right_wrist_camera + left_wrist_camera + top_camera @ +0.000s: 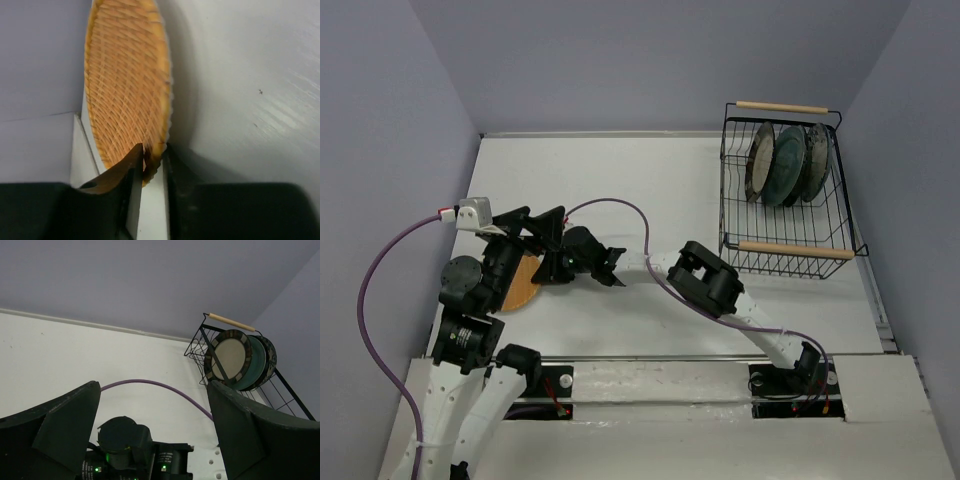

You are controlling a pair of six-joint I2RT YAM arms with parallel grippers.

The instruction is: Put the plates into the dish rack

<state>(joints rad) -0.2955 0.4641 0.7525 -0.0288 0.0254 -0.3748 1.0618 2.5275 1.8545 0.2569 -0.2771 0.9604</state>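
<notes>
orange plate (pixel 127 85): woven-looking face, wavy rim. My read: light, stiff, grippier than a glazed one, so an edge pinch should hold. It could chip if that pattern sits on ceramic (can't tell the material). Best hold is the rim, fingers across the thickness, which is how it's taken now.

right gripper (pixel 153 150): pressed together on the plate's near rim, one finger on each face, with the plate fanning away from the fingertips. The bite is shallow, just the rim edge, so I'd expect it to pivot if swung fast.

Location: well apart from the dish rack (pixel 790 258), across the table (pixel 650 190) from it on the left arm's side. Can't tell whether the plate's low edge touches the table or is clear of it.

left gripper (pixel 152 385): spread wide, nothing between the fingers. It hangs above the right arm's wrist, just beside the plate, and faces the rack.

racked plates (pixel 229 360): at least three, standing on edge and bunched toward the rack's far handle. The wire bay by the far handle, just left of those plates, looks free, so that's the likely slot. The plate would need to arrive upright, rim down.
</notes>
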